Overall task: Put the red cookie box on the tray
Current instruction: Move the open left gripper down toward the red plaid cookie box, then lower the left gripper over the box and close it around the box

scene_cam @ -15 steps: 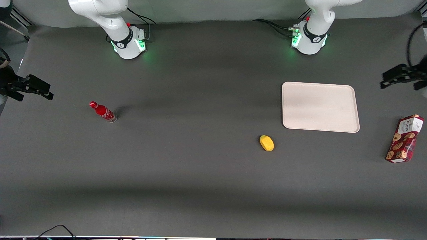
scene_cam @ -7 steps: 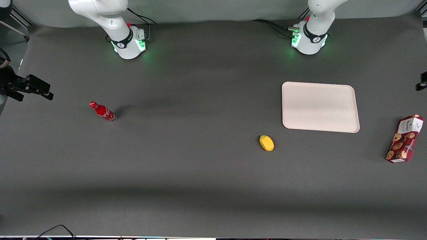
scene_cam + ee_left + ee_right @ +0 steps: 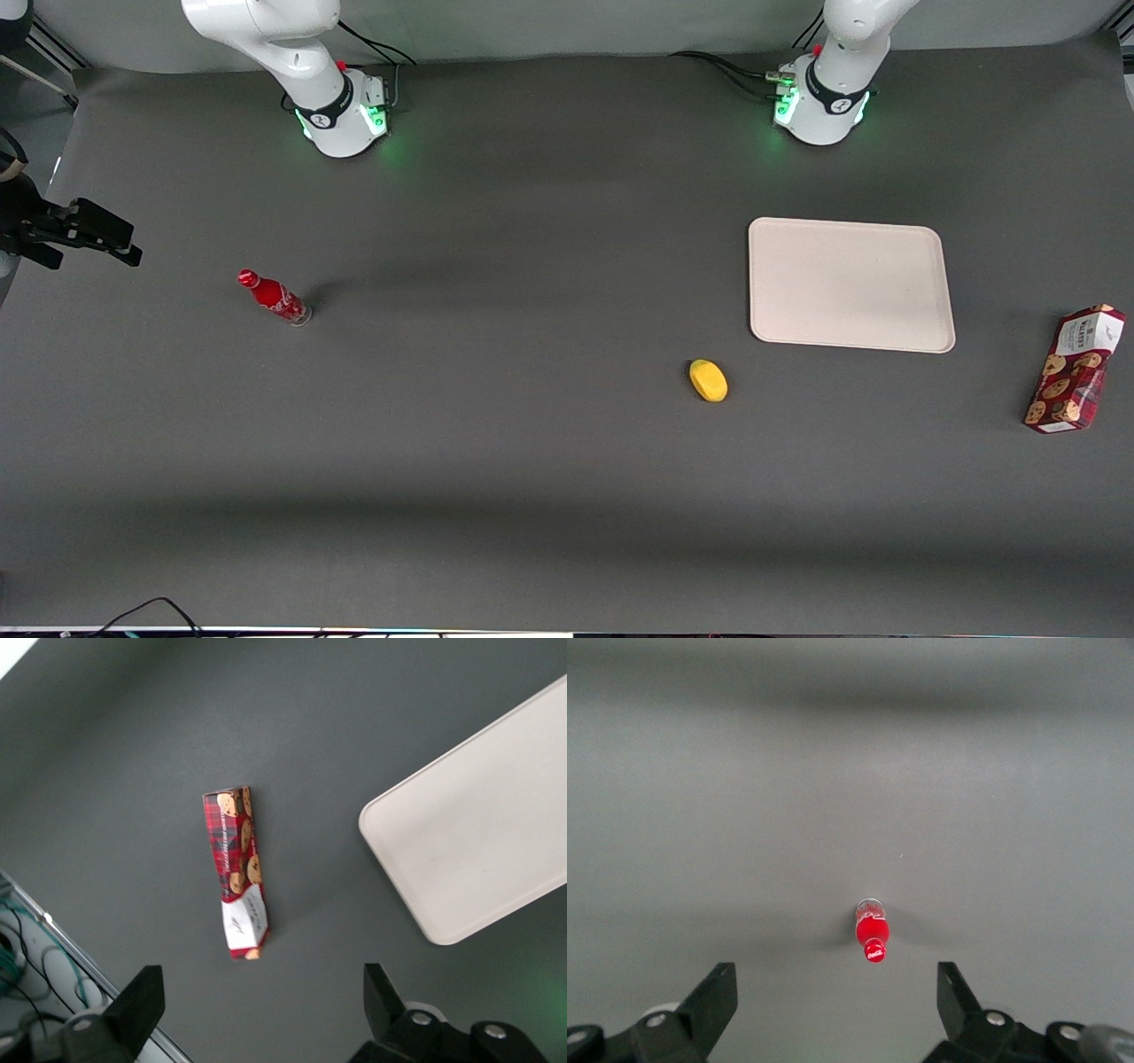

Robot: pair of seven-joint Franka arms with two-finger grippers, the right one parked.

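The red cookie box (image 3: 1075, 369) lies flat on the dark table at the working arm's end, apart from the tray and slightly nearer the front camera. The cream tray (image 3: 850, 283) sits bare beside it. My gripper does not show in the front view. In the left wrist view the gripper (image 3: 261, 1010) hangs high over the table, open wide, with nothing between its black fingers (image 3: 142, 1003). From there I look down on the red cookie box (image 3: 235, 864), its white label end closest to the gripper, and on a corner of the tray (image 3: 478, 842).
A yellow rounded object (image 3: 708, 380) lies close to the tray's near corner. A small red bottle (image 3: 273, 297) stands toward the parked arm's end. The table edge with cables (image 3: 27, 939) runs close to the box.
The working arm's gripper, seen at the front view's edge a second ago, has slid out of that view. The box, tray and other objects have not moved.
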